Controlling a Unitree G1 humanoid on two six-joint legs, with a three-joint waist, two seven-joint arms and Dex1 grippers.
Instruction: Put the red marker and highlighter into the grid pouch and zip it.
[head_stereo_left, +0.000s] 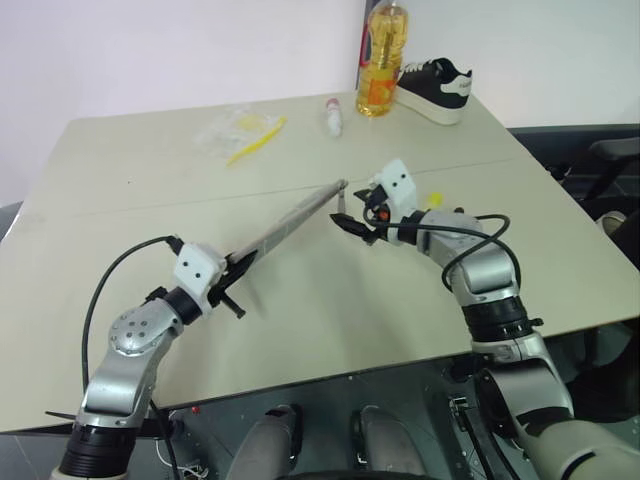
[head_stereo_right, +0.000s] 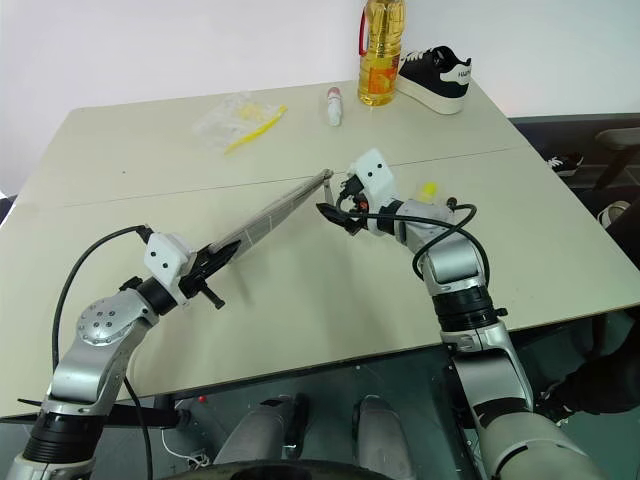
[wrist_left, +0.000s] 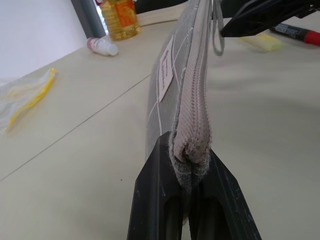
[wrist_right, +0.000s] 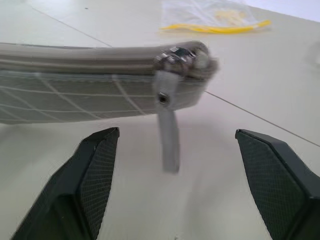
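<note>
- Left gripper: fingers clamped tight on one end of the grid pouch, pinching the fabric at the zipper edge. Pouch held up off the table, on edge, zipper side uppermost.
- Pouch stretches from the left gripper toward the right one; white label on its side shows in the left wrist view.
- Zipper slider sits at the far end of the pouch; zipper pull tab hangs down from it, loose.
- Right gripper: fingers spread wide, holding nothing. It sits just beside the pouch's far end, the tab hanging between the two fingers without touching either.
- Red marker: lying on the table beyond the right gripper, outside the pouch.
- Highlighter: lying on the table just beside the marker, also outside the pouch; a bit of its yellow shows near the right wrist in the head views.
- Farther back on the table: clear plastic bag with a thin yellow stick, small white tube with red cap, oil bottle, and a black-and-white shoe at the far corner.
</note>
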